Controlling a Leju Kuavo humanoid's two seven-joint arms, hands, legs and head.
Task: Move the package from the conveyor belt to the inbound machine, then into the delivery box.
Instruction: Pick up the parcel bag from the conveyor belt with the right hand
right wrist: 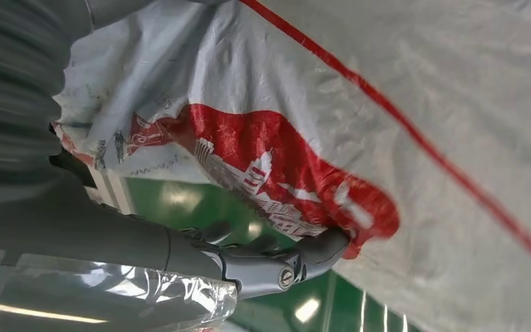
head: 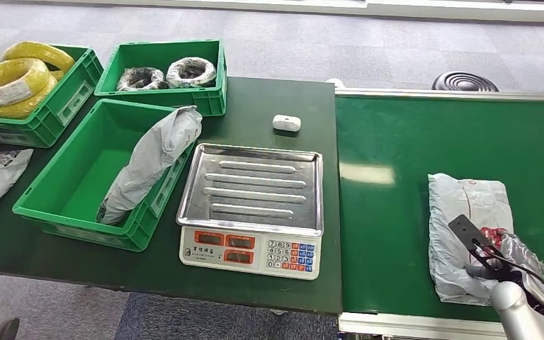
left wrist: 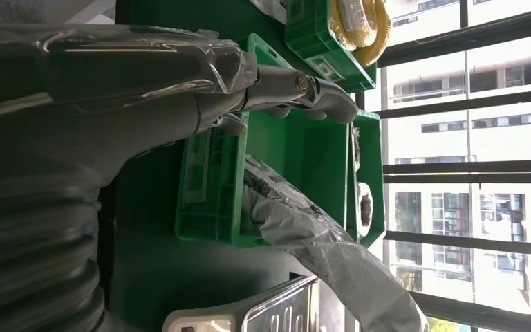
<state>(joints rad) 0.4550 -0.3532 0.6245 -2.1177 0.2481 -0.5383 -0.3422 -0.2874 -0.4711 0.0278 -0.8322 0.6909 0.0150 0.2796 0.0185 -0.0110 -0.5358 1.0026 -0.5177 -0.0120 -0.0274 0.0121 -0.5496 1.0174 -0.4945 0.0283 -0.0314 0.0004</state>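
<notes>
Fingers (right wrist: 318,252) of the right hand (head: 499,265) grip the package (head: 467,212) lower right on the conveyor belt (head: 397,212) (thumb contact shows in the wrist view); left hand (left wrist: 180,76) fingers' state unclear.

I see yellow cable coils (head: 15,83) filling the far-left crate (head: 71,100); two dark wire coils (head: 167,73) lie in the rear crate (head: 205,99). A small white device (head: 286,122) rests on the table (head: 269,106).

Grey carpet floor (head: 368,49) beyond the tables; tall windows (left wrist: 470,159) face what seem office buildings.
</notes>
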